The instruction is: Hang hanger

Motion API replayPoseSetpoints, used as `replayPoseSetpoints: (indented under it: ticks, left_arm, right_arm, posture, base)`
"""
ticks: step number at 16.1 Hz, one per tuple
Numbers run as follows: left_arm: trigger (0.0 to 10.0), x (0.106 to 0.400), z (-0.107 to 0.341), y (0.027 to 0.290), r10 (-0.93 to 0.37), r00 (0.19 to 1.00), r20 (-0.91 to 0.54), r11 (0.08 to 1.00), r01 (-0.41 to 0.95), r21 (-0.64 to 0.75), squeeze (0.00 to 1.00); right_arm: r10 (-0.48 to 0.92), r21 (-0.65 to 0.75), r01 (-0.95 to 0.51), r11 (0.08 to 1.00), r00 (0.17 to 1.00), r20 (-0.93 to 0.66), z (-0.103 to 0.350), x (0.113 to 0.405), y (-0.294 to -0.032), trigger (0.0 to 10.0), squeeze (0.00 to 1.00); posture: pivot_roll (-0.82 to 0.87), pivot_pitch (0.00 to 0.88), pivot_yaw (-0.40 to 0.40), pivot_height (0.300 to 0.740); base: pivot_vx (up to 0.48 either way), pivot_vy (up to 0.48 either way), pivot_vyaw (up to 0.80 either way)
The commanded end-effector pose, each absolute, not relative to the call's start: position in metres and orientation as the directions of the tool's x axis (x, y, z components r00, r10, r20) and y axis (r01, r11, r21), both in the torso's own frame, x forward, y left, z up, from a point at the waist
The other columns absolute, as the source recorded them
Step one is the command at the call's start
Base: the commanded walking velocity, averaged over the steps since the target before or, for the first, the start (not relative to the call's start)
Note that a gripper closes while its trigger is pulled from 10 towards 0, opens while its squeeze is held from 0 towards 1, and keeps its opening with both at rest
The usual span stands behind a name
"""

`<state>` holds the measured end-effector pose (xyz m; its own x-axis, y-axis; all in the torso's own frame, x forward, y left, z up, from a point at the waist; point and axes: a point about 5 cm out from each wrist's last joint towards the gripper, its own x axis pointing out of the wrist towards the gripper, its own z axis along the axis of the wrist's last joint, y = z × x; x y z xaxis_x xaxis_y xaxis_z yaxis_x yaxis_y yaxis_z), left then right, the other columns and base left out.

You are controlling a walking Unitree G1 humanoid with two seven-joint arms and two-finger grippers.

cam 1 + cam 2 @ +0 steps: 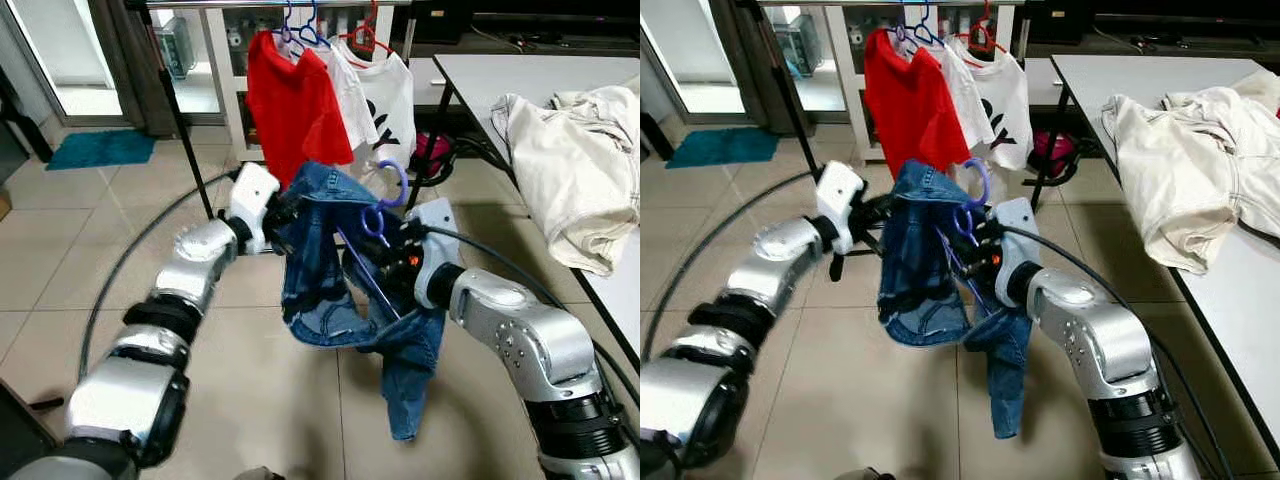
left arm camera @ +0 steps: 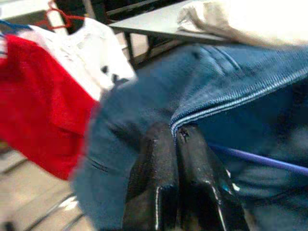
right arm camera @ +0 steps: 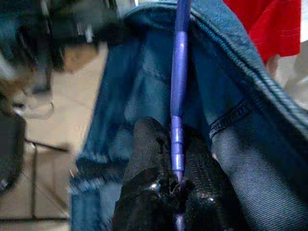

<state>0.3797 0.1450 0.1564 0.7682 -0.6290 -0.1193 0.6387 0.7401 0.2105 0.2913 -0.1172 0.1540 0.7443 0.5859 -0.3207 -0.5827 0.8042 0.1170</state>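
**Both claws clamped on the jeans and their purple hanger, short of the rail**

The right gripper is closed on the purple hanger: its two black fingers pinch the thin plastic bar between them, and the bar runs straight out ahead of the fingertips, up into the folds of the blue jeans. In the head views the hanger's hook curls up just above this claw, with a second purple loop right at the fingers.

The left gripper is shut on the denim itself. Its fingers press together on a stitched seam of the jeans, and a length of the purple bar passes just beside and beyond them. From the head camera this claw sits at the jeans' upper edge, on the side opposite the right claw, so the garment hangs between the two and drapes down below both, one leg trailing lower under the right arm.

Beyond the claws, farther from the robot, a clothes rail carries a red shirt and a white shirt on their own hangers. To the right claw's outer side stands a table with a cream garment heaped on it.
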Motion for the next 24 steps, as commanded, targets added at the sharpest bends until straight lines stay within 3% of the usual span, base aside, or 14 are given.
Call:
replayPoseSetpoints:
  ticks: [1,2,3,4,8,14,19,20,21,24]
  left_arm:
    - [0.0,0.387,0.178,0.158,-0.599,0.794,-0.104,0.749,0.601,0.277,0.0]
    - [0.0,0.389,0.187,0.164,-0.595,0.796,-0.115,0.734,0.596,0.325,0.0]
    - [0.0,0.39,0.194,0.168,-0.596,0.792,-0.134,0.713,0.598,0.366,0.0]
    - [0.0,0.392,0.202,0.172,-0.596,0.787,-0.158,0.686,0.602,0.409,0.0]
    - [0.0,0.395,0.215,0.182,-0.568,0.777,-0.271,0.58,0.612,0.538,0.0]
    - [0.0,0.401,0.215,0.195,-0.462,0.834,-0.302,0.627,0.548,0.554,0.0]
    - [0.0,0.401,0.21,0.19,-0.494,0.815,-0.303,0.639,0.577,0.509,0.0]
    - [10.0,0.401,0.212,0.186,-0.521,0.812,-0.265,0.67,0.581,0.462,0.0]
    - [10.0,0.402,0.219,0.181,-0.564,0.8,-0.204,0.699,0.594,0.399,1.0]
    - [10.0,0.403,0.231,0.175,-0.618,0.777,-0.121,0.719,0.62,0.314,1.0]
  right_arm:
    - [0.607,0.061,-0.618,0.784,0.742,-0.285,0.166,0.29,-0.115,10.0,0.0]
    - [0.618,0.057,-0.632,0.773,0.729,-0.293,0.165,0.287,-0.114,8.7,0.0]
    - [0.625,0.053,-0.641,0.765,0.721,-0.3,0.164,0.285,-0.113,3.0,0.0]
    - [0.634,0.049,-0.654,0.755,0.709,-0.308,0.163,0.284,-0.111,0.0,0.0]
    - [0.651,0.028,-0.683,0.73,0.682,-0.334,0.161,0.28,-0.108,0.0,0.0]
    - [0.717,0.033,-0.76,0.649,0.597,-0.359,0.157,0.269,-0.1,0.0,0.0]
    - [0.762,0.039,-0.808,0.587,0.536,-0.363,0.156,0.26,-0.095,0.0,0.0]
    - [0.763,0.04,-0.809,0.586,0.535,-0.364,0.156,0.26,-0.095,0.0,0.0]
    - [0.762,0.039,-0.81,0.586,0.534,-0.366,0.155,0.26,-0.095,0.0,0.0]
    - [0.745,0.047,-0.793,0.607,0.548,-0.38,0.153,0.262,-0.097,0.0,0.0]
  posture:
    - [-0.16,0.0,0.076,0.74]
    - [-0.16,0.0,0.076,0.74]
    - [-0.16,0.0,0.076,0.74]
    - [-0.16,0.0,0.076,0.74]
    - [-0.15,0.0,0.071,0.74]
    - [-0.15,0.0,0.073,0.74]
    - [-0.15,0.0,0.07,0.74]
    - [-0.15,0.0,0.07,0.74]
    - [-0.15,0.0,0.068,0.74]
    - [-0.15,0.0,0.068,0.74]
  base:
    - [0.0,0.0,0.0]
    - [0.0,0.0,0.0]
    - [0.0,0.0,0.0]
    - [0.0,0.0,0.0]
    - [0.0,0.0,0.0]
    - [0.0,0.0,0.0]
    - [0.0,0.0,0.0]
    - [0.0,0.0,0.0]
    - [0.0,0.0,0.0]
    - [0.0,0.0,0.0]
